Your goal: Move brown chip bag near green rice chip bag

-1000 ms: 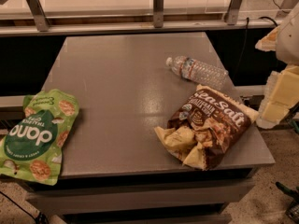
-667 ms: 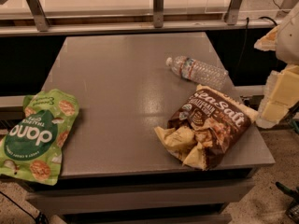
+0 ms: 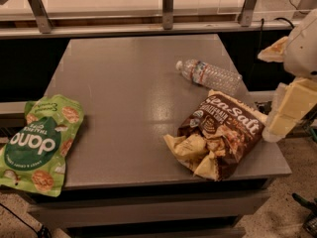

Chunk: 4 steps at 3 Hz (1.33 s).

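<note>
Brown chip bag (image 3: 223, 133) lay flat near the front right corner of the grey table (image 3: 129, 83), crumpled and glossy, with its white "Sea Salt" lettering toward the back right and its cream-yellow, creased end pointing toward the front left. Its front corner reached almost to the table's front edge. Just behind it a clear plastic water bottle (image 3: 208, 75) lay on its side, cap end pointing left, its other end close to the bag's back corner; I could not make out whether the two touched. The green rice chip bag (image 3: 37, 143) sat far over on the front left of the table, flat, its big white letters upside down from where I stood, with its left side and front corner hanging past the table's edges. A wide stretch of bare tabletop lay between the two bags, so they were well apart. The robot's gripper (image 3: 290, 110), a pale cream blocky shape, hung off the right side of the table, just beside the brown bag's right edge and above floor level; whether it was open or closed I could not tell, and it did not appear to be holding anything. Behind the table ran a pale counter with metal posts (image 3: 168, 6)
</note>
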Available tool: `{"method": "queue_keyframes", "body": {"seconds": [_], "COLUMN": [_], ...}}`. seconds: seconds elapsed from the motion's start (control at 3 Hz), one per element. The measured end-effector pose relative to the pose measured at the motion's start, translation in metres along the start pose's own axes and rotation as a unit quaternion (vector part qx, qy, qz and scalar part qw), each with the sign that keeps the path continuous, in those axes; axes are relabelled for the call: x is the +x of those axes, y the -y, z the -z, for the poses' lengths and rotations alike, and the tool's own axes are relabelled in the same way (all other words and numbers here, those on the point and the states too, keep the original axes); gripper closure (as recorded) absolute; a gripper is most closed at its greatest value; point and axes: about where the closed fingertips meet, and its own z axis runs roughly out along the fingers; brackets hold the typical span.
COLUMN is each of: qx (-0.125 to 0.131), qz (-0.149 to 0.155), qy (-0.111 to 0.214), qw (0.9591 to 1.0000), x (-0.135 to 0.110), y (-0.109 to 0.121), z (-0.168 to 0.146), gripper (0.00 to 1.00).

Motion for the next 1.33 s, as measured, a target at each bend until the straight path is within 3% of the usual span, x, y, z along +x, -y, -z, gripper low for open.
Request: {"method": "queue_keyframes", "body": {"seconds": [0.33,1.0,1.33], "qx": [-0.040,-0.077,-0.087], "qz": [0.022,0.046,0.074], "qy": [0.059,0.106,0.123], "qw": [0.9972,0.9903,0.9858], "x": [-0.010,-0.012,-0.018], "y": [-0.011,-0.023,-0.034], "z": [-0.049,-0.095,-0.104], "gripper": [0.00,0.00,0.26]}}
